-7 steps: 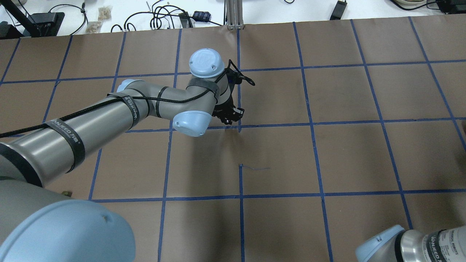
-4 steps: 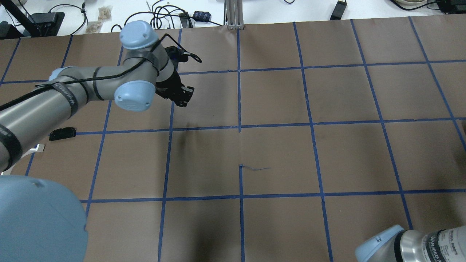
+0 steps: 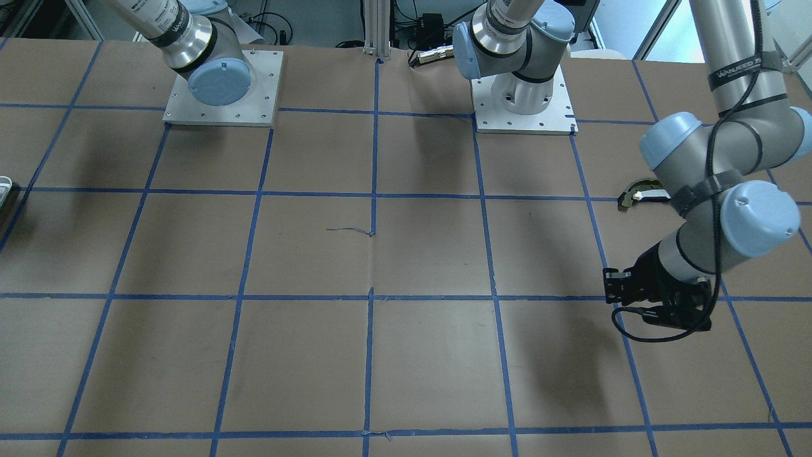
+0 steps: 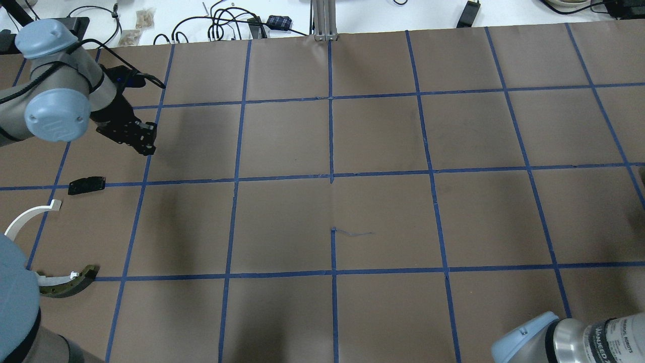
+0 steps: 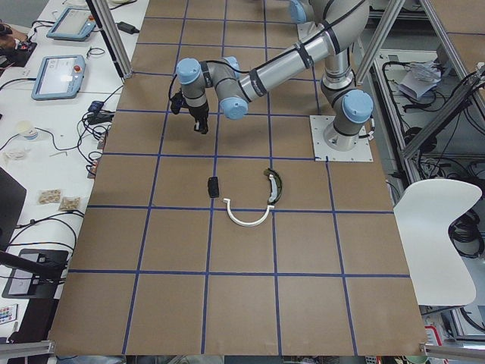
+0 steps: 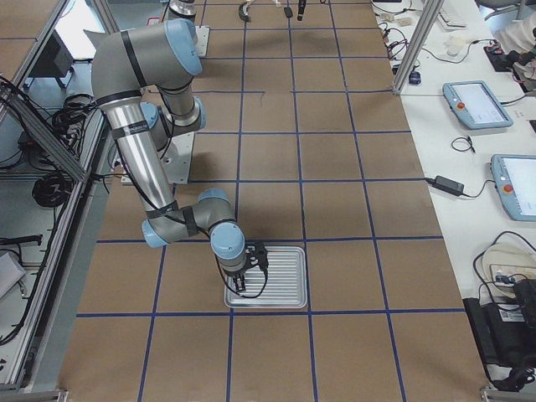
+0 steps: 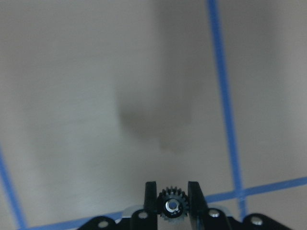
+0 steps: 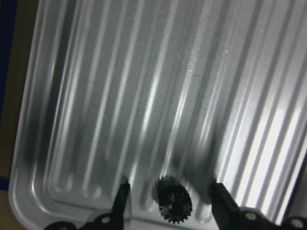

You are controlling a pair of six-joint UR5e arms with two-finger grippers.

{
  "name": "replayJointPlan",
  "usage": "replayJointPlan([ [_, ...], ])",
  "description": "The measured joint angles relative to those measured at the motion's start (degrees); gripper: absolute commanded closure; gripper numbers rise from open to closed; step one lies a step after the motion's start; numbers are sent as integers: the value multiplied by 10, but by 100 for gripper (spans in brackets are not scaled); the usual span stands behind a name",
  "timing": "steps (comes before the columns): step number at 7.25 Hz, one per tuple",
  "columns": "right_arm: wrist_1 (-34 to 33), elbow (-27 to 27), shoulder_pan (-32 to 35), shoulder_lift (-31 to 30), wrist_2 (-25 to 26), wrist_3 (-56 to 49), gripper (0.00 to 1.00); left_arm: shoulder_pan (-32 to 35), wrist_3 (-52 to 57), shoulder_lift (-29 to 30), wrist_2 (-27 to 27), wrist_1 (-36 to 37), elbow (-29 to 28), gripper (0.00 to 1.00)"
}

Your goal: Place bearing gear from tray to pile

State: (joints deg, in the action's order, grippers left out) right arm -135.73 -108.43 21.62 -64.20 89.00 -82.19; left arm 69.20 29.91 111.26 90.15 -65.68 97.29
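Gripping a small black bearing gear (image 7: 172, 206) by its toothed rim, the left jaws are closed on it, with one flat black finger (image 7: 150, 199) pressed to either side. The gear is round and finely toothed, with a shiny metal hub at its centre. It hangs clear of the bench (image 4: 383, 212), which is covered in matte brown paper crossed by a grid of blue tape. A soft shadow lies on the paper ahead of the jaws.

The pile (image 4: 55, 237) lies on the robot's side of the left jaws, well apart from them. Nearest to them is a small flat black plate (image 4: 86, 185) resting on a tape line. Farther off is a thin white plastic half-ring (image 4: 27, 217), and farthest a dark olive curved piece (image 4: 68, 285) with a white strip along its inner edge. All three lie loose and the half-ring's end touches the olive piece.

The right jaws are spread open low over the tray (image 8: 144, 96), a rectangle of dull silver metal with straight pressed ribs and a raised rounded rim. Between the two parted fingers, touching neither, a second gear (image 8: 173, 206) of the same black toothed kind lies in a groove near the tray's edge.
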Motion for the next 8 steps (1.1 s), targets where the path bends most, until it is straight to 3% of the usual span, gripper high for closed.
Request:
replayJointPlan([
  [1,-1,-2,1,-1,0,0,70,-48,59,-2,9,-1,3,100],
  [3,-1,-3,2,-2,1,-1,78,-126,155,-1,39,1,7,100],
  [5,-1,-3,2,-3,4,-2,79,-176,194,7,49,3,17,100],
  [8,15,-3,27,-44,8,9,78,-194,194,11,52,7,52,100],
])
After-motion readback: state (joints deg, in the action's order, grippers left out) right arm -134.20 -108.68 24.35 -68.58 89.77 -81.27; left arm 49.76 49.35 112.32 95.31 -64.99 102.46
